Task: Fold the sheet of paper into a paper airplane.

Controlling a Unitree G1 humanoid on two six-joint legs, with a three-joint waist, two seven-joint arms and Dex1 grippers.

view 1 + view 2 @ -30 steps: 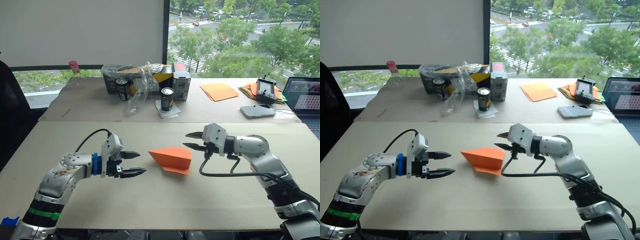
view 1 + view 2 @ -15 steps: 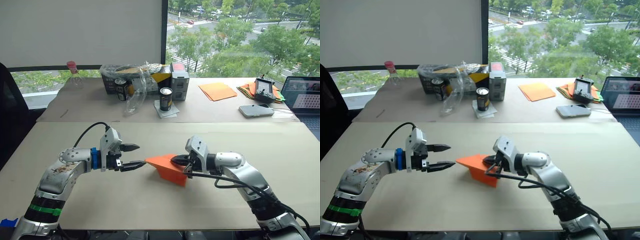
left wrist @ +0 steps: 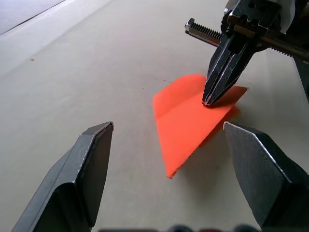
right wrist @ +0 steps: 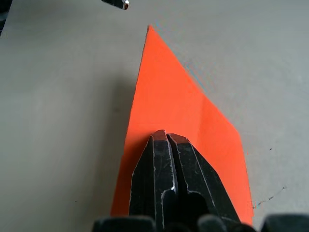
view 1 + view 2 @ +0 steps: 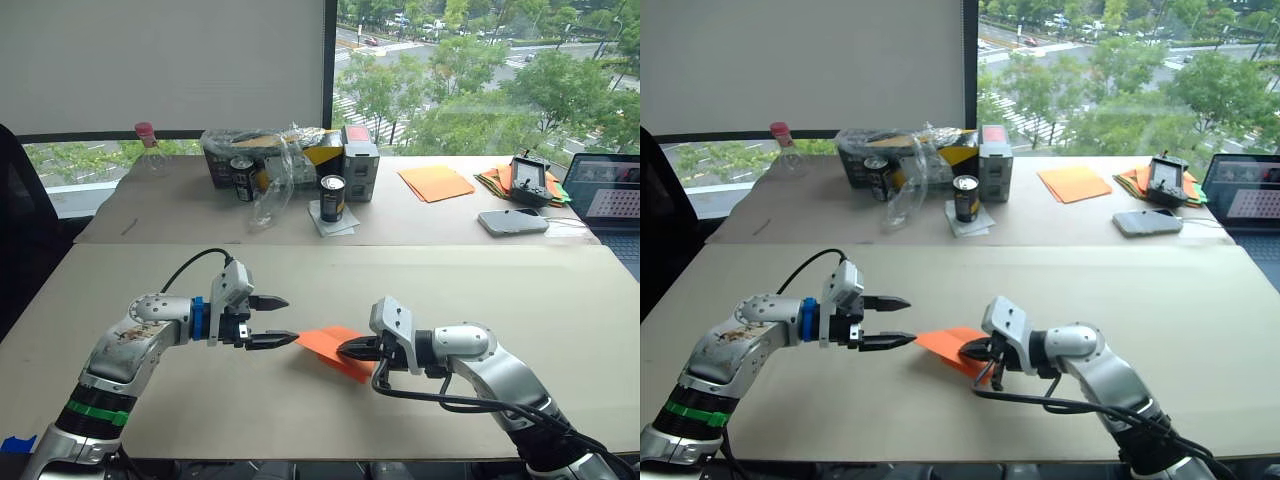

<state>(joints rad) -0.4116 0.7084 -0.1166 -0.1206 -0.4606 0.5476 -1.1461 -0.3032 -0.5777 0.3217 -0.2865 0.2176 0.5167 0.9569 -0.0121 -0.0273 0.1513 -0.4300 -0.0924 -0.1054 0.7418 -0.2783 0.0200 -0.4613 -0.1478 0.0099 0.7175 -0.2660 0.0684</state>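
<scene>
Sheet of paper (image 5: 335, 349) folded to a pointed orange wedge, lying near the middle of the near table (image 5: 450, 270), point aimed toward the robot's left. Right gripper (image 5: 346, 349) fingers pressed together with tips down on the paper's wider half (from the right wrist view, cannot tell if pinching a flap or just pressing). Left gripper (image 5: 282, 321) just beside the paper's point, fingers spread apart, holding nothing, lower fingertip close to the tip but not touching.

Bare tabletop on all sides of the paper: wide clear surface toward the far edge and to the robot's right, a narrower strip toward the near edge. Seam between near table and far table (image 5: 180, 195) well behind the work area.

Far table clutter all well away: bottle with pink cap (image 5: 149, 147), crumpled clear plastic over a box (image 5: 265, 160), two dark cans (image 5: 334, 198), paler orange sheets (image 5: 437, 183), multicoloured paper pile (image 5: 498, 180) with a black device (image 5: 529, 181) on it, phone-like slab (image 5: 514, 222), laptop (image 5: 611, 190) at the right edge.

Left wrist view: layered edge on the paper's side lifted slightly off the table, crease line across the top face. Right wrist view: sharp point and straight long edges, with one left fingertip (image 4: 116, 4) just past the point (head views too coarse for that gap).
</scene>
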